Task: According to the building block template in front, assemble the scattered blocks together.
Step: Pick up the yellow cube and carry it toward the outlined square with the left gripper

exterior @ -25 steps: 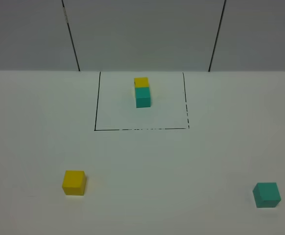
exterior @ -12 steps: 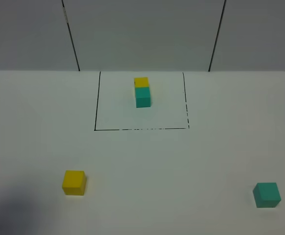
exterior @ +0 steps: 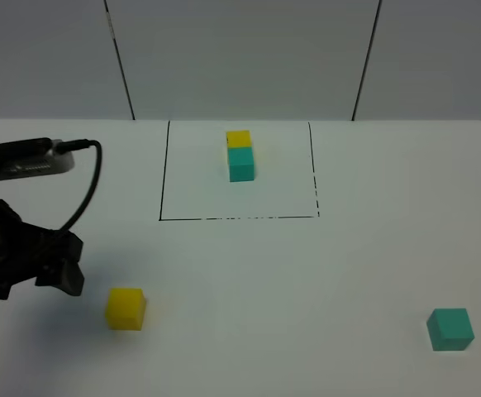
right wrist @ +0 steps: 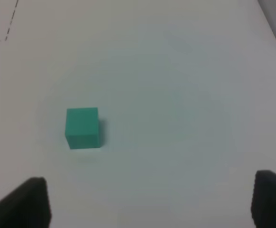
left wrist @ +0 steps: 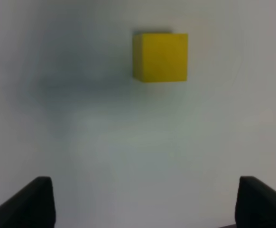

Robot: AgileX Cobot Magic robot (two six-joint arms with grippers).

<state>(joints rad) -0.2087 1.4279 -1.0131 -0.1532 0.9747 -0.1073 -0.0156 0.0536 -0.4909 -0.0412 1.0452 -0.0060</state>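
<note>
The template, a yellow cube joined to a teal-green cube, stands at the back inside a thin black-line rectangle. The loose yellow cube lies at the front left. My left gripper hangs just left of it, a little above the table. In the left wrist view the yellow cube lies ahead of the open, empty left gripper. The loose teal-green cube lies at the front right. In the right wrist view it lies ahead of the open, empty right gripper.
The white table ends at a grey panelled wall behind the template. A black cable loops off my left arm. The right wrist view shows the table's edge and a bit of the black line.
My left arm has come in from the left edge and now hangs beside the loose yellow cube. No cube has moved.
</note>
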